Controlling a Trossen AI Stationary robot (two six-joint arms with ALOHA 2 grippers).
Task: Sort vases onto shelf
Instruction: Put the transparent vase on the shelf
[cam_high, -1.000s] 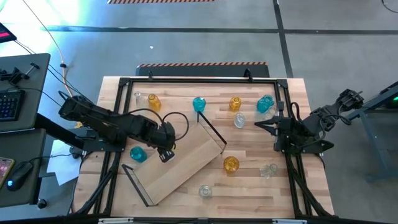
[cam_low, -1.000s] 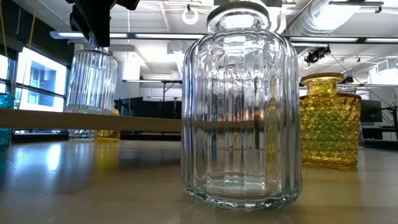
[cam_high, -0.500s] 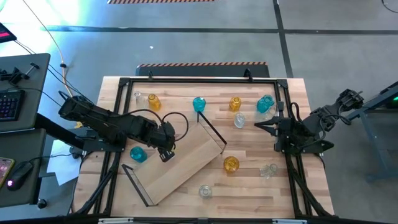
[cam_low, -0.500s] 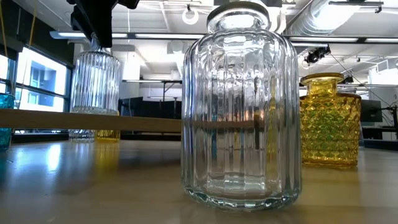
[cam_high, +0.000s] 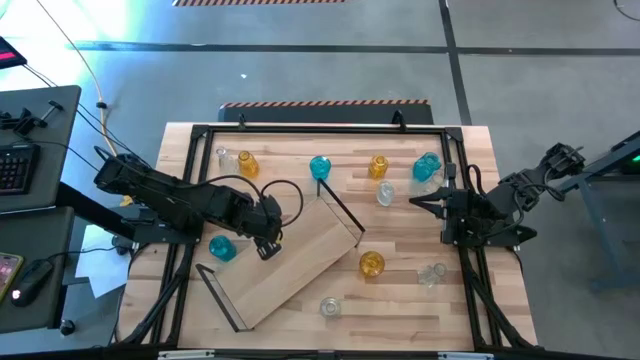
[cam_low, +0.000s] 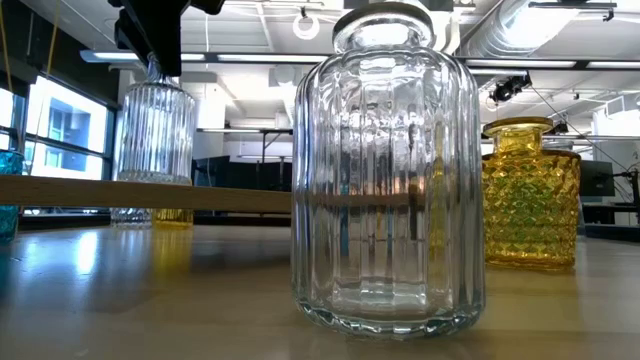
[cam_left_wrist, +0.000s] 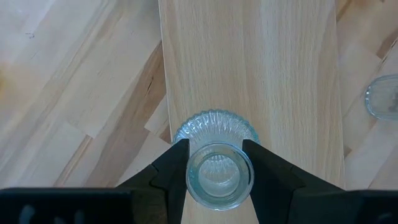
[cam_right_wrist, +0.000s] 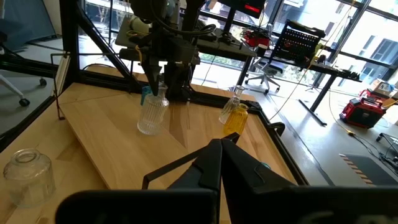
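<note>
Your left claw grips the ribbed clear vase by its neck near the shelf edge (seemingly just touching down), so an early release could tip it off.

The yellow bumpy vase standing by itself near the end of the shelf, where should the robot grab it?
Probably by its narrow neck, coming straight down from above. The yellow vase stands upright with its mouth up, and in the low view its diamond-patterned body looks wide while the neck is slimmer. The left hand holds the clear ribbed vase that same way, a finger on each side.

Ribbed clear vase upright on tilted shelf, coloured vases scattered
</note>
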